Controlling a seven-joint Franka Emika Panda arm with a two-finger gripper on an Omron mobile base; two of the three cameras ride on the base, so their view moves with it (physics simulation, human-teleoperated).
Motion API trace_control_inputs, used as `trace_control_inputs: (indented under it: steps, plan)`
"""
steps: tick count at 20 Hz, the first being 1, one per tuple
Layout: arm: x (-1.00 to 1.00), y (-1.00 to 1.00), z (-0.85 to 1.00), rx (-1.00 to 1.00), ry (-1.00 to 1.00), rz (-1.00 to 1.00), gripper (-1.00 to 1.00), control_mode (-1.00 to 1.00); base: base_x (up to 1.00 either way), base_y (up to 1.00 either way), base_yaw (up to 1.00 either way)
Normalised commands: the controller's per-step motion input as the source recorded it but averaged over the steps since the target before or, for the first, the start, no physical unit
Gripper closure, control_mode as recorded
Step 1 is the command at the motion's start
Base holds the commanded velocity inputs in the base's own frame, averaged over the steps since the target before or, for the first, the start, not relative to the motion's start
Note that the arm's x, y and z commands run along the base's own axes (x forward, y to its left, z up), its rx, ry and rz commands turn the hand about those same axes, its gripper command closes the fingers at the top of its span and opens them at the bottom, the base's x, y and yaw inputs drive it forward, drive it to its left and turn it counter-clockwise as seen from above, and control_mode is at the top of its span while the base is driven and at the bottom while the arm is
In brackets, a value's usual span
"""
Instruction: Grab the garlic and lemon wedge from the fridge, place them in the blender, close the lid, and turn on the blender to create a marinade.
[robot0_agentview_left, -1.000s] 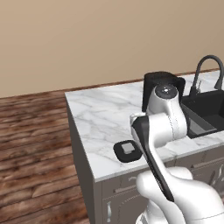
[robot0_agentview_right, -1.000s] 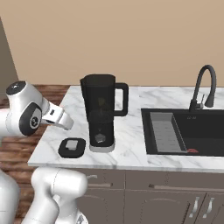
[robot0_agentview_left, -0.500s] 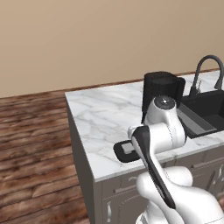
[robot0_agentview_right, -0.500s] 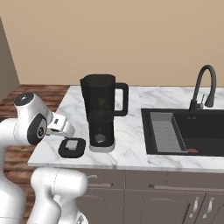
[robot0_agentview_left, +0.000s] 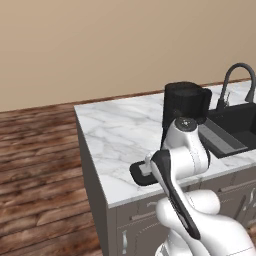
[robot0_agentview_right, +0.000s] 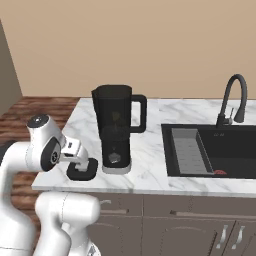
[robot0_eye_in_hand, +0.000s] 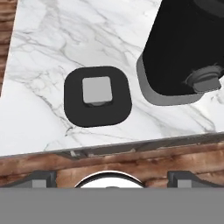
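Note:
The black blender (robot0_agentview_right: 117, 127) stands open-topped on the marble counter (robot0_agentview_left: 115, 135), its round knob (robot0_eye_in_hand: 205, 78) facing the front edge. It also shows as the blender (robot0_agentview_left: 184, 102) and the blender (robot0_eye_in_hand: 188, 52). The lid (robot0_eye_in_hand: 97, 96), a flat black square with a grey centre, lies left of its base near the counter's front edge. My gripper (robot0_agentview_right: 75, 159) hangs just above and in front of the lid (robot0_agentview_right: 82, 171), jaws wide open and empty; my fingertips (robot0_eye_in_hand: 40, 178) frame the counter edge. The arm hides part of the lid (robot0_agentview_left: 137, 173). The garlic and lemon wedge are hidden; the fridge is out of view.
A black sink (robot0_agentview_right: 220, 150) with a grey rack and a curved black faucet (robot0_agentview_right: 235, 97) lies right of the blender. The counter's left end (robot0_agentview_left: 92, 165) drops to a wooden floor (robot0_agentview_left: 40, 165). Cabinet fronts (robot0_agentview_right: 165, 225) run below the counter.
The arm has swung down and forward, bringing the hand from a little higher up to just above the lid at the counter's front edge. The jaws stayed open.

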Motion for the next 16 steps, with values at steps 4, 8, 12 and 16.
trace_control_inputs:
  steps: [4, 8, 12, 16]
  plan:
    - [0.19, 0.08, -0.24, 0.0, 0.0, 0.0, -1.0, -1.0, 0.0, 0.0, 0.0]
    - [0.22, 0.13, -0.23, 0.0, 0.0, 0.0, -1.0, -1.0, 0.0, 0.0, 0.0]
    - [0.24, 0.12, -0.29, 0.0, 0.0, 0.0, -1.0, -1.0, 0.0, 0.0, 0.0]
    - [0.28, 0.03, -0.27, 0.0, 0.01, 0.0, -1.0, -1.0, 0.0, 0.0, 0.0]
